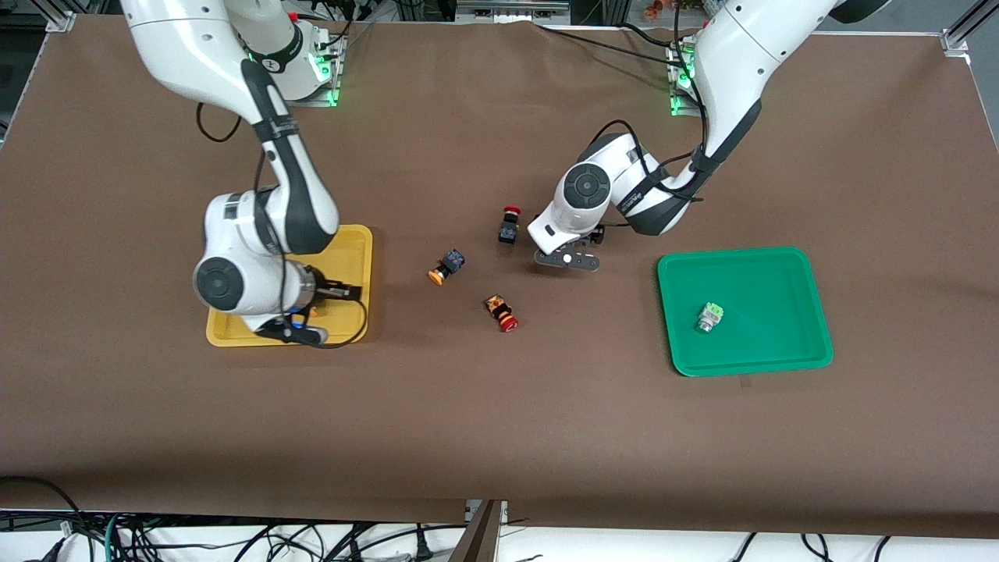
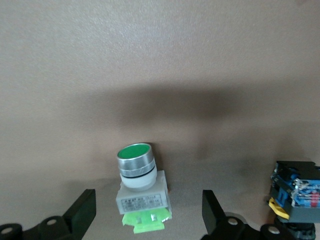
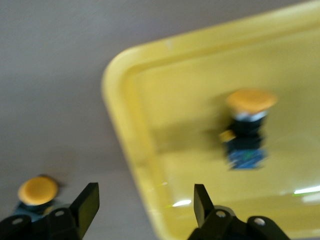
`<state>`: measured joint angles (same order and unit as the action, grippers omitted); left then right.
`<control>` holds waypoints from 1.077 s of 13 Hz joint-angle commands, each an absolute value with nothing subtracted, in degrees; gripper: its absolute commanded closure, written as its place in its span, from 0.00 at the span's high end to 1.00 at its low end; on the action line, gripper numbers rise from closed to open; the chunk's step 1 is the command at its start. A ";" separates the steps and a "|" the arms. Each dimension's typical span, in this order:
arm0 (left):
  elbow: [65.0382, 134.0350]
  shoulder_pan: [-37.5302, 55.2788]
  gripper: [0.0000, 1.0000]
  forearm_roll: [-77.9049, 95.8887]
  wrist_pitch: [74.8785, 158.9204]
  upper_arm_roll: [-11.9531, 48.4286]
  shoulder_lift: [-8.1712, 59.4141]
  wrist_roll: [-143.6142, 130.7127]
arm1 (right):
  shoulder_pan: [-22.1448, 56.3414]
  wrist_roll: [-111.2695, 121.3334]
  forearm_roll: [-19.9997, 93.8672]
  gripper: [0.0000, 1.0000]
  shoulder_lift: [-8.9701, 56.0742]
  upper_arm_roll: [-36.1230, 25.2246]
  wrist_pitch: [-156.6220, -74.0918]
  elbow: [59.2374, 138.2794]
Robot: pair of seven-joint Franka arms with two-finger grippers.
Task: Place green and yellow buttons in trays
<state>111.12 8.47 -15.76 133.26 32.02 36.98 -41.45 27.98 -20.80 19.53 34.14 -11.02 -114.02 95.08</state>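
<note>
A pale green button (image 2: 136, 172) with a white-grey body lies on the table between the spread fingers (image 2: 82, 212) of my open left gripper (image 2: 148, 200); they stand apart from it. In the front view that gripper (image 1: 568, 260) hides it. Another green button (image 1: 709, 318) rests in the green tray (image 1: 780, 265). My right gripper (image 1: 300, 332) hangs open and empty over the yellow tray (image 1: 351, 242), above its rim (image 3: 135, 145) in the right wrist view (image 3: 146, 195). One yellow button (image 3: 247, 130) lies in that tray; a second (image 1: 445, 268) lies on the table between the trays.
Two red-capped dark switches lie on the brown table: one (image 1: 509, 225) beside the left gripper, also seen at the edge of the left wrist view (image 2: 295, 192), and one (image 1: 502, 312) nearer the front camera. Cables hang from both arms.
</note>
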 commanded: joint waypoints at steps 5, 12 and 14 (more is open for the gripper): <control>108.56 8.00 0.00 -17.49 126.78 32.08 34.64 -42.01 | 35.94 -39.10 25.58 0.85 34.45 -9.14 -118.20 95.62; 93.35 -3.66 0.01 -22.41 103.09 31.55 33.31 -16.33 | 44.82 -50.70 25.58 0.85 39.19 -9.05 -131.12 97.20; 93.16 -10.42 0.01 -22.68 104.49 31.20 34.18 -4.63 | 44.83 -50.36 25.58 0.83 39.20 -9.05 -131.22 97.73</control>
